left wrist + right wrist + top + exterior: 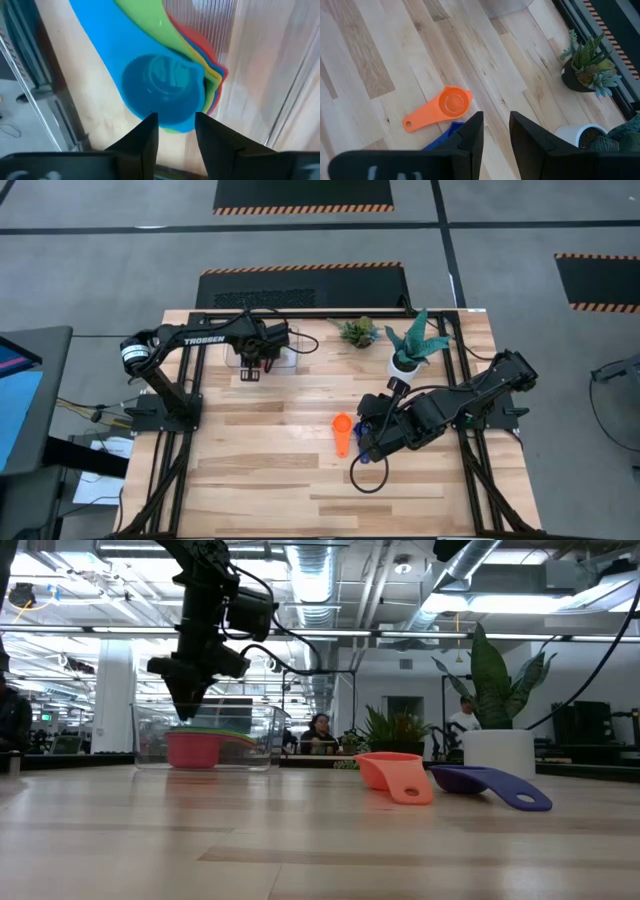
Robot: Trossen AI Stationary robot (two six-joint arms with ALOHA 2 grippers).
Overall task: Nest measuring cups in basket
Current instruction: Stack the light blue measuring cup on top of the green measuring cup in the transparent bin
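Our left gripper [175, 125] hung spread over the basket [285, 358], just above the blue cup [162, 92] topping the stack. Our right gripper [366, 442], fingers slightly apart, hovered by the orange cup [342, 430] and dark blue cup [490, 784] on the counter [270, 470]. These looked light, stiff and slick; the handle seemed best to pinch. The white pot [403, 363] stood near.

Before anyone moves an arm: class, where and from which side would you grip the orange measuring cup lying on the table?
Probably grip the orange measuring cup by its flat handle, coming straight down from above. In the high view it lies open side up, handle stretched along the bare wood away from the bowl, so fingers can close across its narrow width. The right gripper is nearest; mind the dark blue cup beside it.
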